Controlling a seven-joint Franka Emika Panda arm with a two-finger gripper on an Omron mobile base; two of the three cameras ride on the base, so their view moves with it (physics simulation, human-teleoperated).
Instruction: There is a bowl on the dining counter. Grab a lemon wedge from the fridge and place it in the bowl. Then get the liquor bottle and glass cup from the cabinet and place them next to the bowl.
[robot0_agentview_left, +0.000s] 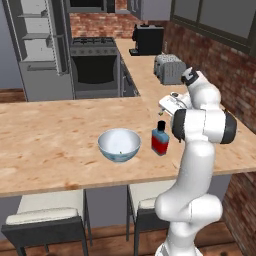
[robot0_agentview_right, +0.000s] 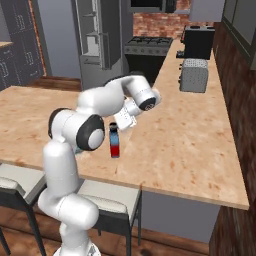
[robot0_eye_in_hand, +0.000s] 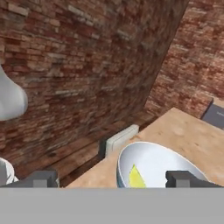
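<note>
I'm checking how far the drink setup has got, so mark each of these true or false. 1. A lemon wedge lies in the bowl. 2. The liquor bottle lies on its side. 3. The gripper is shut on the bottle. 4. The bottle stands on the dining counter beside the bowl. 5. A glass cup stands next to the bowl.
1. True: the lemon wedge lies in the bowl.
2. False: the liquor bottle stands upright.
3. False: the gripper is open, holding nothing.
4. True: it stands on the dining counter by the bowl.
5. False: no cup stands there.
</note>
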